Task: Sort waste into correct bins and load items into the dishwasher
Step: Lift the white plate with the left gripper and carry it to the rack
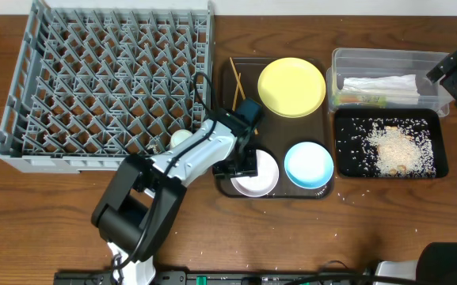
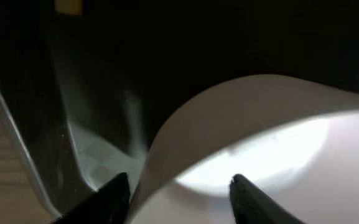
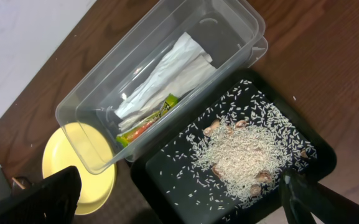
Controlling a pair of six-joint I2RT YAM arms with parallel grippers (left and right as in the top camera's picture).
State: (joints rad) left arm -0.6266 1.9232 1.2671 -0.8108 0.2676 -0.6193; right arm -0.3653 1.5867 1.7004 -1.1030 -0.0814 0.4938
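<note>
My left gripper is down at the white bowl on the brown serving tray. In the left wrist view the bowl fills the lower right of the frame. The gripper is open and straddles the rim, one finger outside, one inside. The blue-sided bowl, yellow plate and chopsticks are on the same tray. A small white cup stands in the grey dish rack. My right gripper hangs open and empty at the right end of the clear tub.
The clear tub at the back right holds the white napkin and the green-and-orange wrapper. The black tray lies just in front of it. A few rice grains are scattered on the wooden table.
</note>
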